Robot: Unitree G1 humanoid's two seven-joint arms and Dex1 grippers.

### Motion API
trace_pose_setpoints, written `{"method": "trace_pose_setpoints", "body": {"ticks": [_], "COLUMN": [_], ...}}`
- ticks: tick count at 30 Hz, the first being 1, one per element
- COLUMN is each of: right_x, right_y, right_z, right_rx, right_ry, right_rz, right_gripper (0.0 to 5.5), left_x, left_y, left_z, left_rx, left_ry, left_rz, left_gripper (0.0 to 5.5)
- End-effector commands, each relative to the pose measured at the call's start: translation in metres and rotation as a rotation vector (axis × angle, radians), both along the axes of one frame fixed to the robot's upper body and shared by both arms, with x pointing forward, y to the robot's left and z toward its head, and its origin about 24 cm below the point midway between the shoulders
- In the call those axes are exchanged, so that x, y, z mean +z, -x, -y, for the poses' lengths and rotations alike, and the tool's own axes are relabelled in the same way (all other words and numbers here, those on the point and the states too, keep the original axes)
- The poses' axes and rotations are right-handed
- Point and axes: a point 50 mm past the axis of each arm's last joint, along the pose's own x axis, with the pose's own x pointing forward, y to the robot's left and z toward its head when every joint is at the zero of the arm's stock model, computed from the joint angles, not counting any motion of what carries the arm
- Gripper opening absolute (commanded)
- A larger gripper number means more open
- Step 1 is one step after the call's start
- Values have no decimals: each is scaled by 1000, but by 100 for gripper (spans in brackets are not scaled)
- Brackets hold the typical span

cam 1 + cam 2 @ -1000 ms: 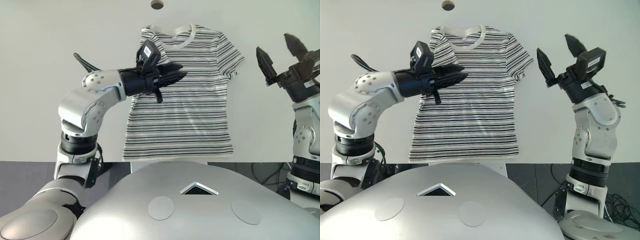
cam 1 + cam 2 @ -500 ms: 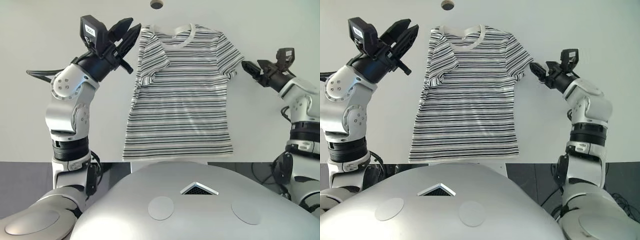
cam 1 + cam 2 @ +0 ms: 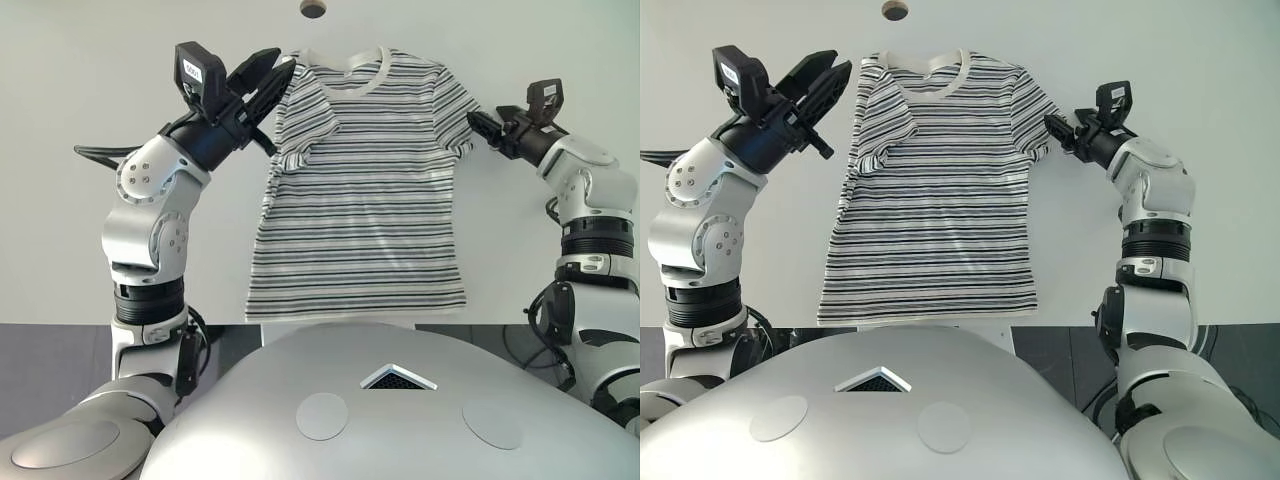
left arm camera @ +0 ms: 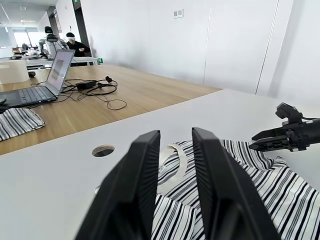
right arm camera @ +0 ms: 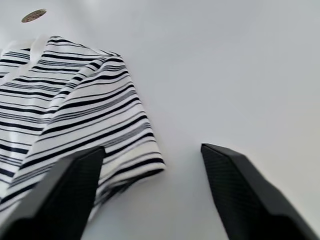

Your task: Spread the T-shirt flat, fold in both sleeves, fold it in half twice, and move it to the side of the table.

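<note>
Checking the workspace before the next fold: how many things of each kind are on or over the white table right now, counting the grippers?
T-shirt: 1
Grippers: 2, the left gripper and the right gripper
Round hole: 1
Total: 4

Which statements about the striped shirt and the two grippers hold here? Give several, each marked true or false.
The black-and-white striped T-shirt lies on the white table, collar away from the robot. True.
Its left sleeve is folded in over the body. True.
The right gripper is shut on the right sleeve. False: it is open at that sleeve's edge.
The left gripper holds the hem. False: it is open, raised beside the folded sleeve, holding nothing.
The shirt is folded in half. False: it lies at full length.
</note>
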Motion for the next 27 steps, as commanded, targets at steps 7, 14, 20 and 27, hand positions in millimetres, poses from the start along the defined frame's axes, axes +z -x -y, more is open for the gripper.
{"method": "trace_pose_setpoints", "body": {"ticks": [7, 14, 20, 27], "right_x": [-4, -2, 0, 15], "right_y": [4, 7, 7, 10], "right_z": [-7, -1, 0, -18], "right_rx": [36, 13, -15, 39], "right_ry": [12, 17, 20, 97], "right_rz": [-11, -2, 26, 120], "right_gripper": [160, 28, 3, 3], "left_x": [-6, -7, -7, -7], "left_y": [3, 3, 2, 2], "left_z": [-1, 2, 2, 4], "left_rx": [1, -7, -8, -12], "left_ry": [-25, -28, -30, -36], "left_rz": [-24, -27, -26, -22], "left_gripper": [119, 119, 119, 119]}}
